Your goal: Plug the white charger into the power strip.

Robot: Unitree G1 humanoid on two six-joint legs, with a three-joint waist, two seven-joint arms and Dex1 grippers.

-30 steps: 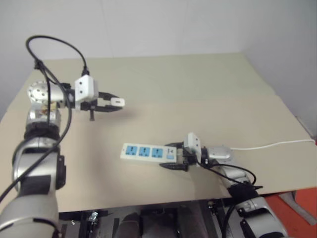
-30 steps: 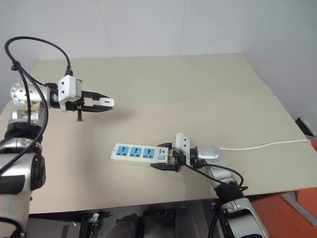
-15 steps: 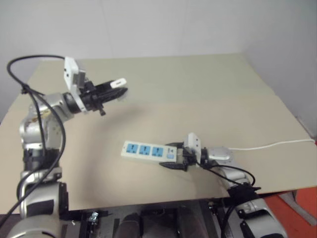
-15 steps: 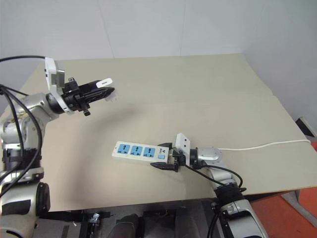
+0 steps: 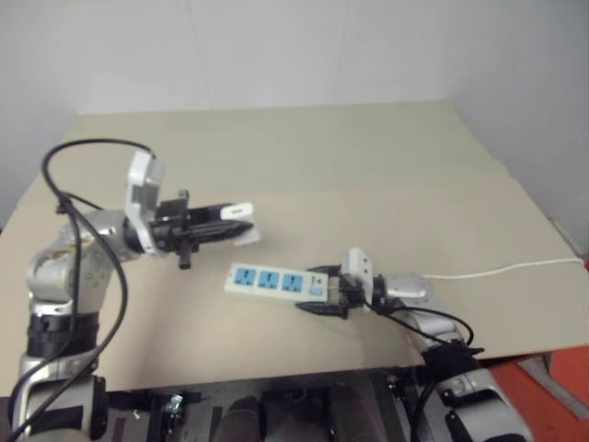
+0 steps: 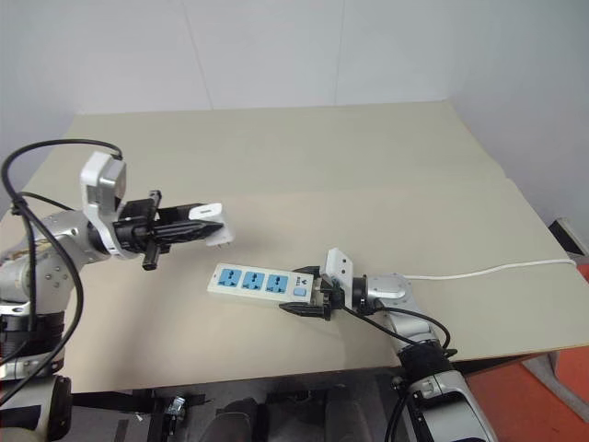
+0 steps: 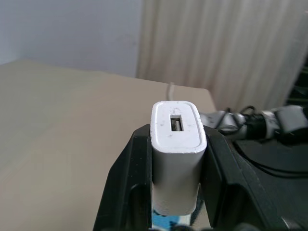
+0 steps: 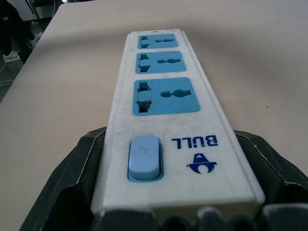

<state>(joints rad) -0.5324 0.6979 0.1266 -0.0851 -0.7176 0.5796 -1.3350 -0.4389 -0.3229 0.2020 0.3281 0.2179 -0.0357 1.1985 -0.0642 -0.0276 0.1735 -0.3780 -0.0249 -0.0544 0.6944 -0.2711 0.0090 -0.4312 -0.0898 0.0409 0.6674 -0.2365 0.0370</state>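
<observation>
My left gripper (image 5: 230, 224) is shut on the white charger (image 5: 238, 212), holding it level in the air well above the power strip's free end. In the left wrist view the charger (image 7: 176, 159) sits squeezed between the two black fingers (image 7: 130, 183), its port end facing the camera. The power strip (image 5: 274, 281) lies flat on the table with three blue socket faces up. My right gripper (image 5: 324, 293) is shut on its switch end. In the right wrist view the strip (image 8: 163, 120) runs away from the fingers (image 8: 79, 166), switch nearest.
The strip's thin white cord (image 5: 506, 270) trails right to the table edge. The beige table (image 5: 368, 166) stretches bare behind the strip. A black cable loops from my left wrist (image 5: 69, 175).
My left gripper, still holding the charger, has rolled and come up and nearer, ending well above the strip's left end. The right gripper and the strip have not moved.
</observation>
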